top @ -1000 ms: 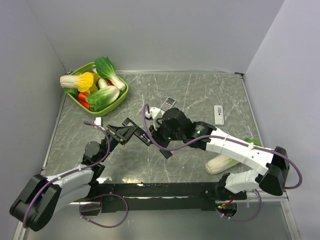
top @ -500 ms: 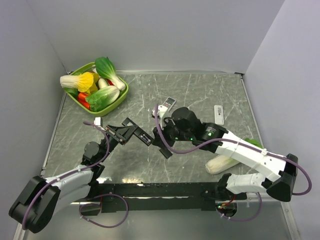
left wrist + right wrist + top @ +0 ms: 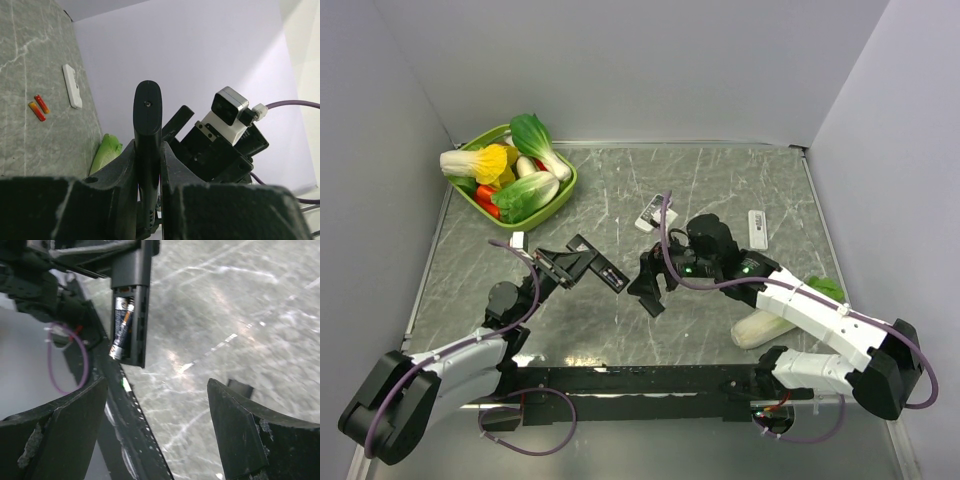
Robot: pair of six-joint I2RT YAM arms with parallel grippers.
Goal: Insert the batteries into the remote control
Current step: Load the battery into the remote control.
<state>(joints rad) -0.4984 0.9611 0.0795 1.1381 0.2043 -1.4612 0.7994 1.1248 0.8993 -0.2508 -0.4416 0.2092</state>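
My left gripper [image 3: 563,264] is shut on a black remote control [image 3: 604,272], held above the table with its free end toward the right arm. In the left wrist view the remote [image 3: 148,105] stands edge-on between the jaws. Its open compartment [image 3: 129,322] shows two dark batteries [image 3: 121,327] side by side, the lower one sticking out a little. My right gripper [image 3: 155,415] hangs open and empty just below the remote's end [image 3: 646,288]. Two orange-red batteries [image 3: 39,107] lie on the table.
A green basket [image 3: 563,192] of vegetables sits at the back left. A white remote [image 3: 758,228] and a grey one [image 3: 651,213] lie mid-table. A cabbage [image 3: 765,325] rests under the right arm. A small white piece [image 3: 517,241] at the left is the camera on my left wrist.
My right gripper has opened wide and drawn back to the right, away from the remote. The left gripper and the remote have stayed put.
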